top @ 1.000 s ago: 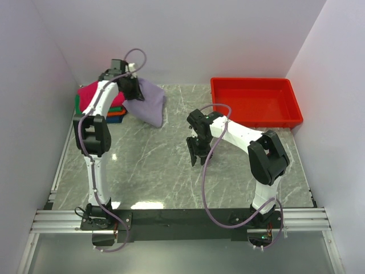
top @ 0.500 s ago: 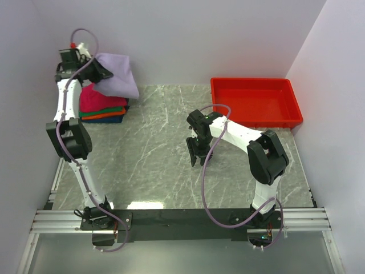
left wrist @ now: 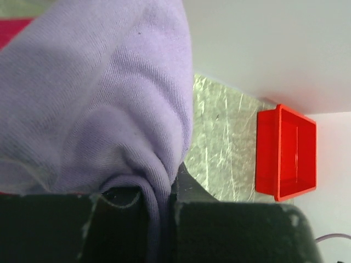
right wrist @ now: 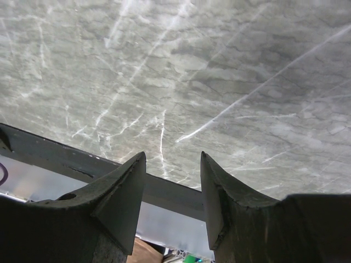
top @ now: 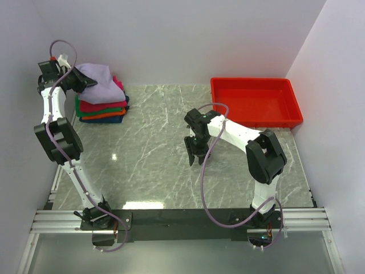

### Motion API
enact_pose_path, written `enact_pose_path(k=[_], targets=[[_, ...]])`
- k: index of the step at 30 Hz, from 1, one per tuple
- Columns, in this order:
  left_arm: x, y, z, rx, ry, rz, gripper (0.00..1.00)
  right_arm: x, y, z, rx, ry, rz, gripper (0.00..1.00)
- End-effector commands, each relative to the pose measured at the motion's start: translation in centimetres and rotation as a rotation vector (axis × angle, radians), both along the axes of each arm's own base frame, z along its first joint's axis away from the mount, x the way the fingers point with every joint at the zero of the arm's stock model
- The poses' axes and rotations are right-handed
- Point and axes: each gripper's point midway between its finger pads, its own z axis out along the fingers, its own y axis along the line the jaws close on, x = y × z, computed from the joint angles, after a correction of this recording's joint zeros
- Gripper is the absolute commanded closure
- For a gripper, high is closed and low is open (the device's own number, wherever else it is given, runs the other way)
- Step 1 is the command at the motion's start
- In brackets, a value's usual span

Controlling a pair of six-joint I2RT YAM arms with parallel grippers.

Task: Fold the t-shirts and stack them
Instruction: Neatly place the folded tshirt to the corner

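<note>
top: left claw (top: 80,81) clamped on soft pale lavender cloth t-shirt (top: 98,80), bunched, long axis left-right, draped over folded pink-green-orange-blue shirt stack (top: 102,109) at grey marbled worktop (top: 148,171) far-left corner | left wrist: lavender fold pinched in claw | right wrist: right claw (right wrist: 171,164) apart, empty, above worktop

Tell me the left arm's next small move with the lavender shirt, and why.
Probably lower a little and open the left fingers to release the lavender shirt onto the stack. The shirt is pinched between those fingers and already drapes over the magenta shirt on top of the folded pile, so letting go looks due.
</note>
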Motion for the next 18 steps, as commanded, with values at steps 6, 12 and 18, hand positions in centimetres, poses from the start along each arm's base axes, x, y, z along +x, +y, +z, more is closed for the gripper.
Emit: enact_pose_path(k=[6, 12, 18], targets=[[-2.1, 0.8, -5.5, 0.072, 0.107, 0.001, 1.00, 0.1, 1.2, 0.6, -0.002, -0.004, 0.030, 0.48], [-1.8, 3.0, -8.7, 0.141, 0.184, 0.078, 1.00, -0.1, 1.2, 0.6, -0.003, -0.004, 0.041, 0.48], [-1.3, 4.0, -9.3, 0.158, 0.199, 0.141, 0.94, -0.4, 0.8, 0.7, -0.011, -0.011, 0.046, 0.48]])
